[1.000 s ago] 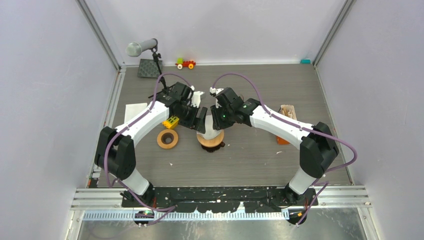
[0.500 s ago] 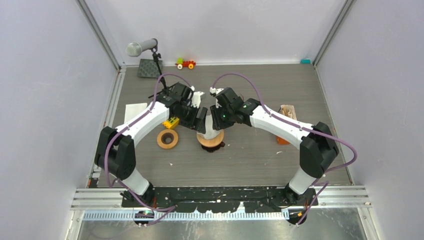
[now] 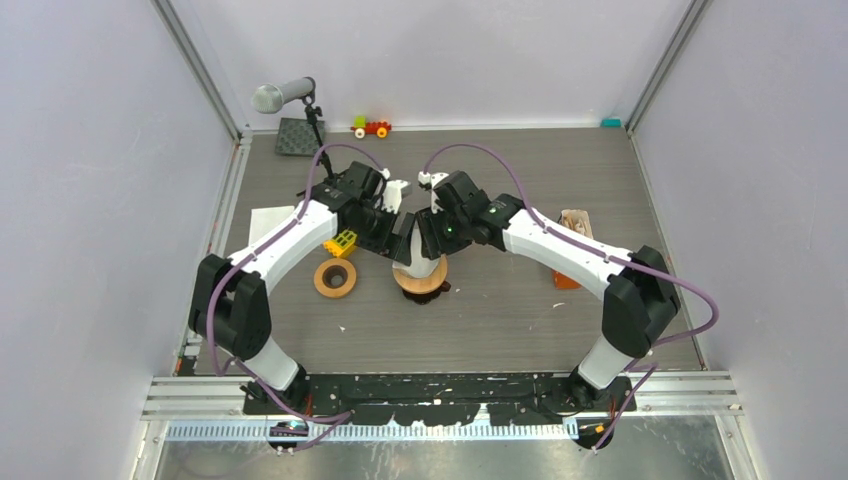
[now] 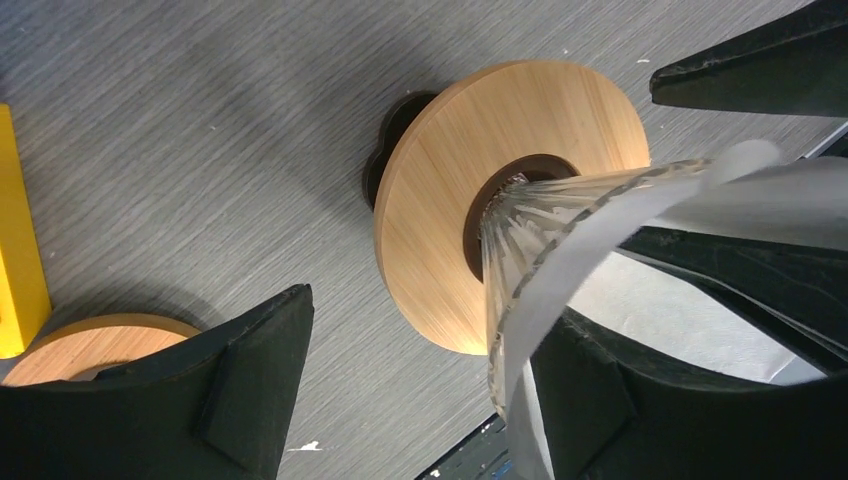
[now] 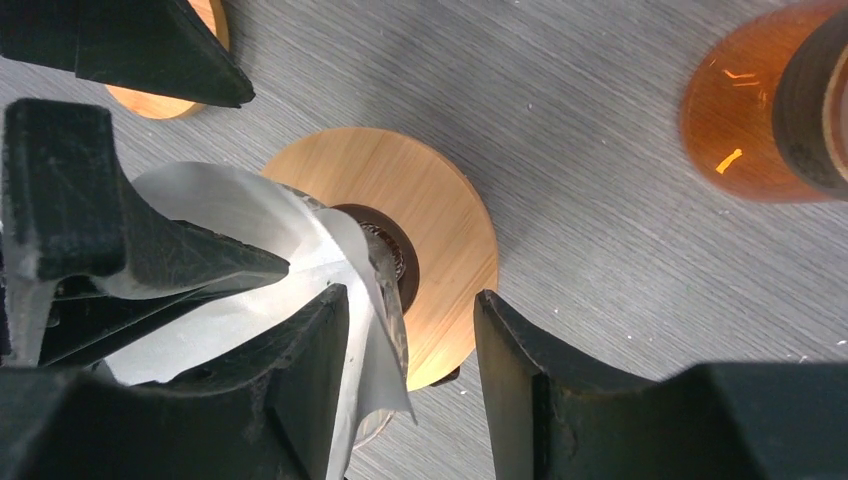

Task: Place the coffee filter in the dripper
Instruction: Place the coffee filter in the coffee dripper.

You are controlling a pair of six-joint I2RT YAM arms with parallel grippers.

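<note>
The glass dripper stands on its round wooden base mid-table. The white coffee filter sits in its cone, its edge folded over the glass rim; it also shows in the right wrist view. My left gripper is open, with one finger inside the filter and the other outside the cone. My right gripper is open, with one finger inside the filter and the other outside the rim. Both grippers meet over the dripper in the top view.
A second wooden ring and a yellow block lie left of the dripper. An amber glass stands to the right. A white sheet, a microphone and a toy car are further off.
Both grippers are still in about the same place over the dripper. The filter stays in the cone.
</note>
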